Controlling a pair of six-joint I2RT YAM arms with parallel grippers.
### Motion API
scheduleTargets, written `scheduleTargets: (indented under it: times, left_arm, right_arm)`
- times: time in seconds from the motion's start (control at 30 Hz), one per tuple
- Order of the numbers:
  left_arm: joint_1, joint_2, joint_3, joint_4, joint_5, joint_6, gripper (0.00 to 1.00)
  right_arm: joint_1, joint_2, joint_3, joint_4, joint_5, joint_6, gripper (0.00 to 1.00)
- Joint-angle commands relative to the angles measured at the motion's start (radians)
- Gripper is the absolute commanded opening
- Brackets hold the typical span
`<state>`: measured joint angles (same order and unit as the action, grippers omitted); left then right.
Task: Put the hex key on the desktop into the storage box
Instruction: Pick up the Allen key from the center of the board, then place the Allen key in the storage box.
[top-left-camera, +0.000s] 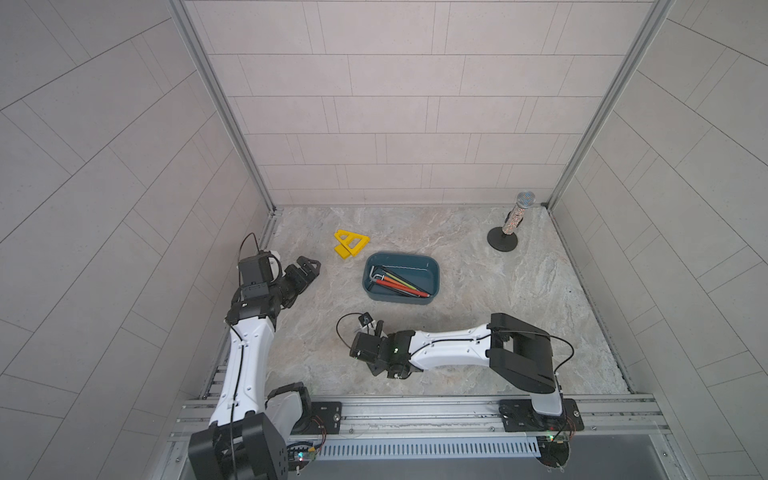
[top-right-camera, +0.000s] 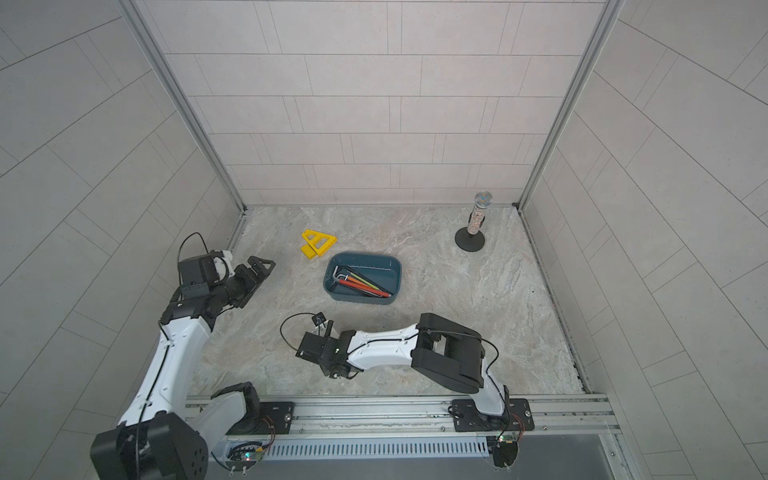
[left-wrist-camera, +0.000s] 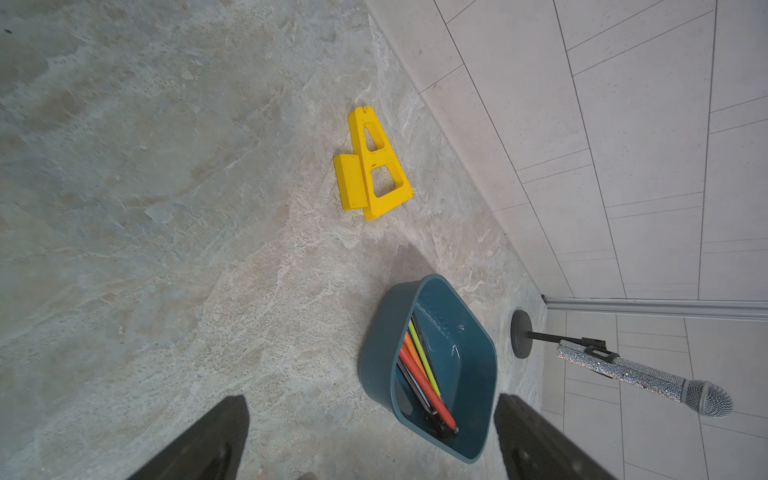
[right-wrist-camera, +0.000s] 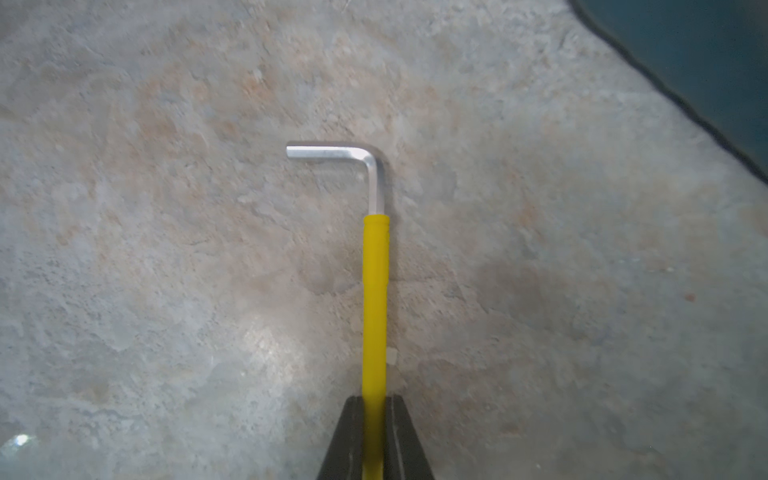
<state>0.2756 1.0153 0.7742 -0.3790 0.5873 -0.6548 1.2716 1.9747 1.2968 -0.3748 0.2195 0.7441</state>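
A hex key (right-wrist-camera: 374, 291) with a yellow sleeve and a bare silver bent end lies low over the marbled desktop (right-wrist-camera: 166, 249). My right gripper (right-wrist-camera: 374, 401) is shut on its yellow shaft. In both top views that gripper (top-left-camera: 377, 330) (top-right-camera: 328, 328) points down in front of the storage box and hides the key. The teal storage box (top-left-camera: 434, 270) (top-right-camera: 397, 270) (left-wrist-camera: 374, 365) holds several hex keys (top-left-camera: 399, 282) with red, orange and yellow-green sleeves. My left gripper (top-left-camera: 307, 270) (left-wrist-camera: 371, 398) hangs open and empty to the left of the box.
A yellow triangular piece (top-left-camera: 351, 243) (left-wrist-camera: 374, 166) lies behind the box to the left. A glittery microphone on a round black stand (top-left-camera: 513, 220) stands at the back right corner. Tiled walls and aluminium rails (top-left-camera: 415, 409) enclose the desktop.
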Motion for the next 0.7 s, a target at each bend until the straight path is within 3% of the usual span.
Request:
scheduleTargets:
  times: [0.0, 0.2, 0.4, 0.67]
  left_arm:
    - [0.004, 0.011, -0.010, 0.032, 0.038, -0.006, 1.00]
    - [-0.033, 0.015, -0.015, 0.069, 0.105, -0.011, 1.00]
    - [-0.122, -0.011, -0.009, 0.052, 0.053, 0.010, 1.00]
    - [-0.126, -0.021, -0.010, 0.053, 0.054, 0.011, 1.00]
  right_arm:
    - [0.005, -0.088, -0.007, -0.024, 0.049, -0.025, 0.00]
    - [0.002, -0.182, -0.042, -0.028, 0.070, -0.040, 0.00]
    - [-0.006, -0.270, -0.082, -0.030, 0.078, -0.044, 0.00]
    - [-0.013, -0.375, -0.139, -0.044, 0.130, -0.045, 0.00]
